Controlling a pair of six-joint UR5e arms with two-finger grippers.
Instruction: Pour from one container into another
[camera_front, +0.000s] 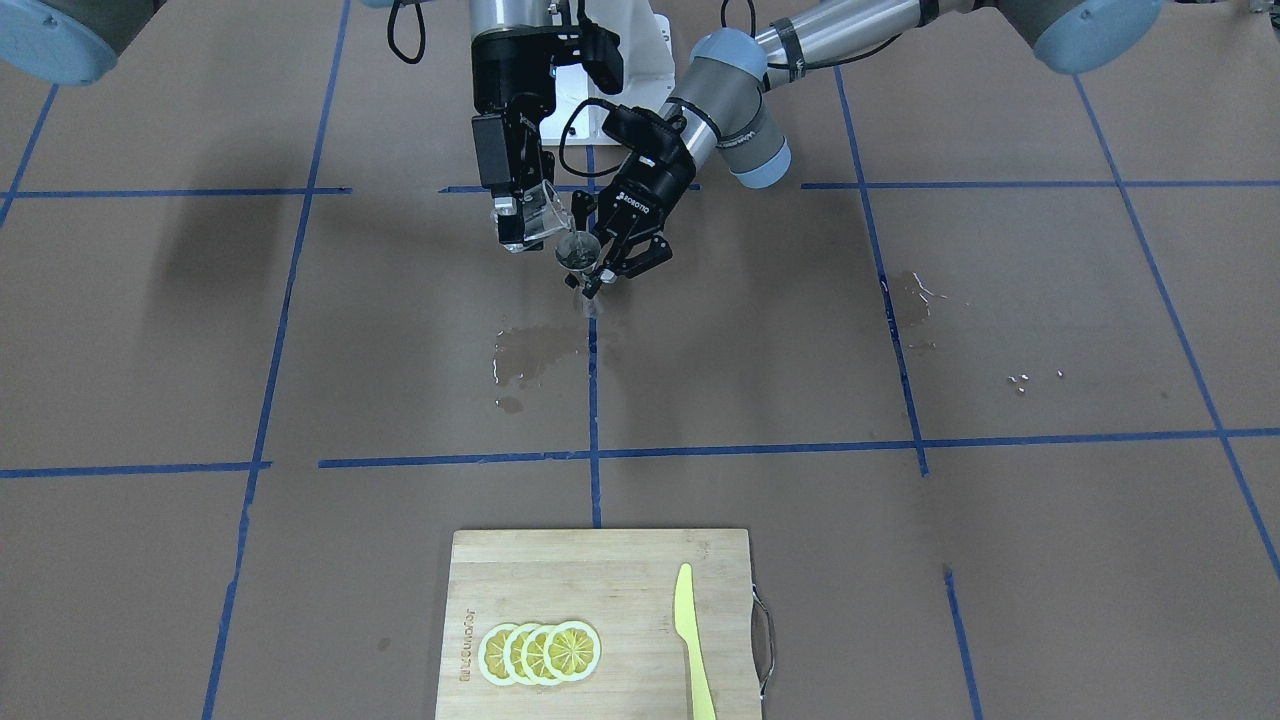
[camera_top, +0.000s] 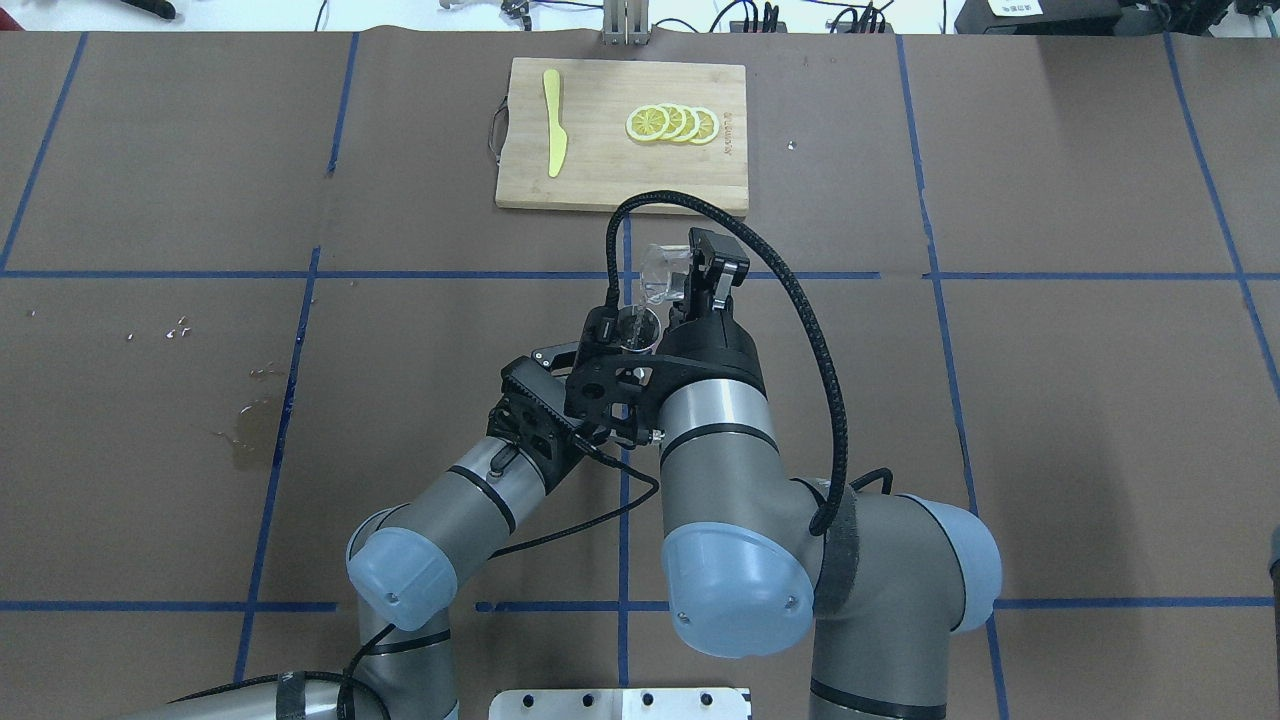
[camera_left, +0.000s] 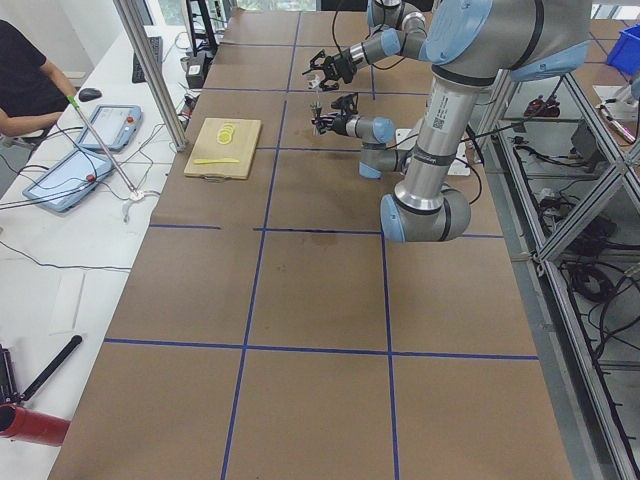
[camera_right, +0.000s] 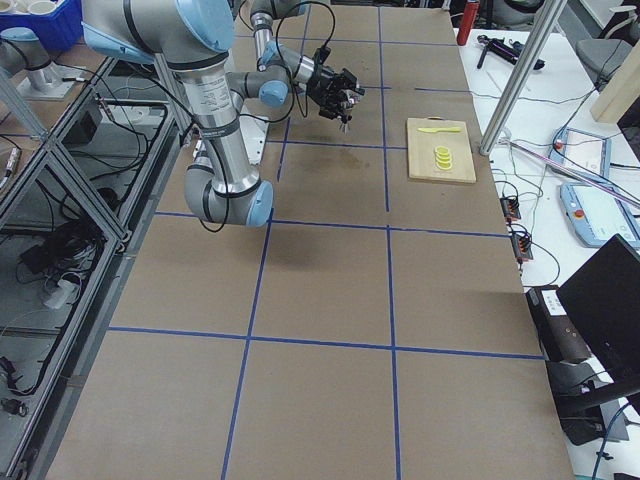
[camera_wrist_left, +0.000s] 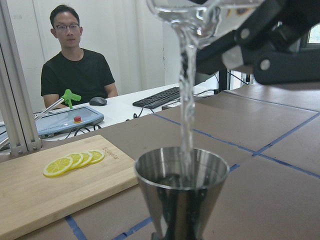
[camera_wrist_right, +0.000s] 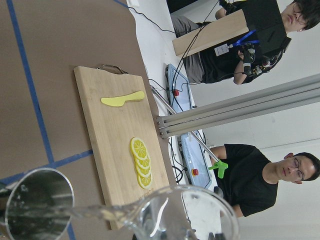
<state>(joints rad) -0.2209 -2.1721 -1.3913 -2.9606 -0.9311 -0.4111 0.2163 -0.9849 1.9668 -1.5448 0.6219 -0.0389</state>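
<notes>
My right gripper (camera_front: 522, 222) is shut on the clear glass tumbler (camera_front: 541, 214), holding it tilted above the table. A thin stream of water (camera_wrist_left: 186, 95) runs from the tumbler's lip (camera_wrist_left: 200, 15) into the silver jigger (camera_wrist_left: 182, 192). That jigger (camera_front: 579, 252) stands upright just below and beside the glass, with my left gripper (camera_front: 610, 270) shut on its lower part. Seen from overhead, the tumbler (camera_top: 662, 274) sits just beyond the jigger (camera_top: 637, 331) near the table's middle line. The right wrist view looks down past the glass rim (camera_wrist_right: 185, 212) onto the jigger's mouth (camera_wrist_right: 40, 205).
A wooden cutting board (camera_front: 620, 580) lies at the far edge, bearing lemon slices (camera_front: 540, 652) and a yellow plastic knife (camera_front: 690, 640). Wet patches darken the paper under the pour (camera_front: 535, 352) and off to the robot's left (camera_front: 915, 292). Operators sit beyond the table.
</notes>
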